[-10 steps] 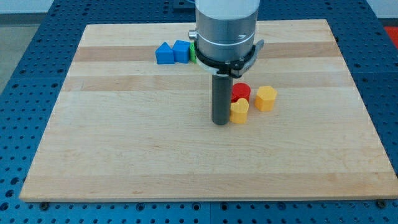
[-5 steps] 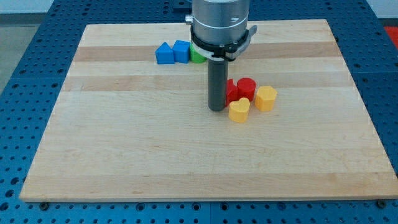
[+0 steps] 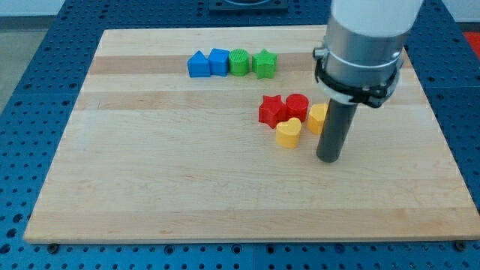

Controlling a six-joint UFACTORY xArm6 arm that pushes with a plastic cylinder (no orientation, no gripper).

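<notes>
My tip [image 3: 328, 159] sits on the wooden table [image 3: 150, 172] at the view's right, just below a yellow block [image 3: 317, 118] that the rod partly hides. No hand here, only a bare rod holding nothing. To the tip's left lies a yellow heart block [image 3: 288, 132], with a red star block [image 3: 271, 110] and a red cylinder block [image 3: 296, 106] above it. Up top runs a row: blue house-shaped block [image 3: 197, 64], blue block [image 3: 219, 61], green cylinder block [image 3: 238, 62], green star block [image 3: 264, 63].
</notes>
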